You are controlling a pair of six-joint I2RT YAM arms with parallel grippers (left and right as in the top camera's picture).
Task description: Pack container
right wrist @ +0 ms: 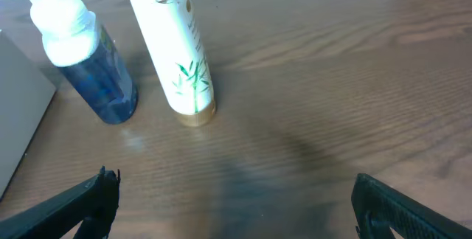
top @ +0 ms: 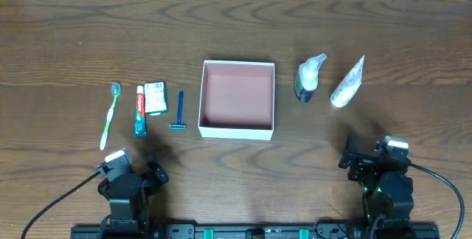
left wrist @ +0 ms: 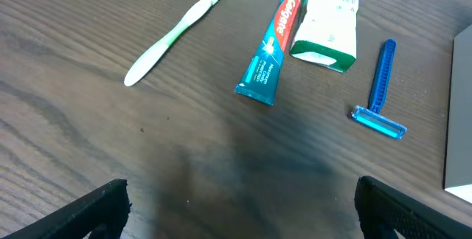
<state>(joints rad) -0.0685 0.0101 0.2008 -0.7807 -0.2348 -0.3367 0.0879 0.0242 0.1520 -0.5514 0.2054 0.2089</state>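
Container (top: 237, 95) sits mid-table, open top up, white walls around a bare pink floor, nothing in it yet. My left gripper (top: 135, 167) rests near the front edge with its fingers apart and empty. My right gripper (top: 372, 154) is the same, spread and holding nothing.

Left of the container, four things lie in a row: toothbrush (top: 109, 117), toothpaste (top: 140, 111), a small green and white box (top: 155, 97), then a blue razor (top: 179, 111) closest to the container wall. Right of it, a bottle (top: 308, 78) of blue liquid and a white tube (top: 347, 82) appear to stand upright, near each other but apart.

I judge that packing has not begun, and the first pick is the step in hand. The razor looks like the easy start for my left side. I would come straight down, close across its thin handle, lift clear above the wall, and let go only once over the pink floor.

Toothpaste and box lie just beside each other, perhaps touching, so fingers there risk nudging both. Bare wood lies between my grippers and the items, giving open room to approach. The upright bottle and tube could topple if brushed.
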